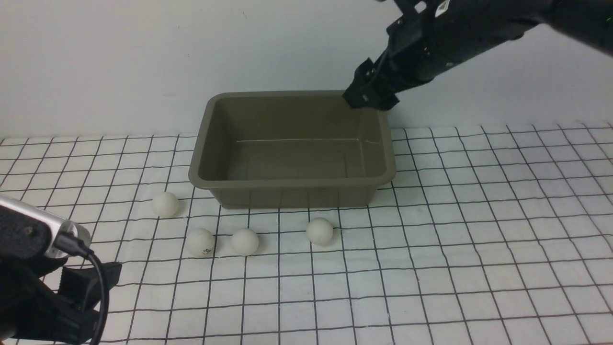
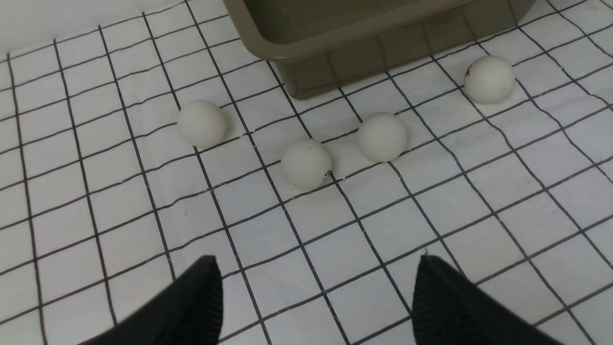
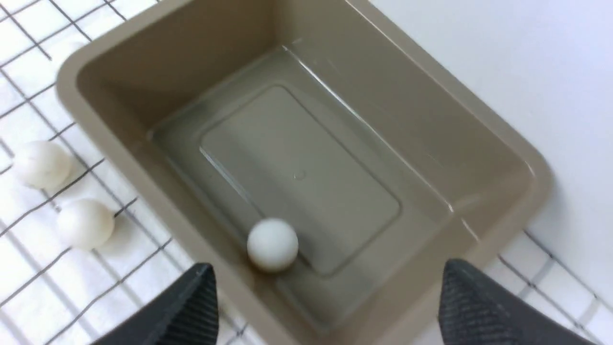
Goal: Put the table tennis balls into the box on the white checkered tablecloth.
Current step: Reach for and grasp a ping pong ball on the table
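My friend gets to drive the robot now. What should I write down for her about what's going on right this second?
Right gripper: open and empty, above the olive-brown rectangular plastic box.
Left gripper: open and empty, well above the white checkered tablecloth, on the near side of the balls.
Done: one small matte white table tennis ball lies inside the box.
Left to do: four more white balls sit on the cloth in front of the box, one with a dark printed mark. All four need to go in.
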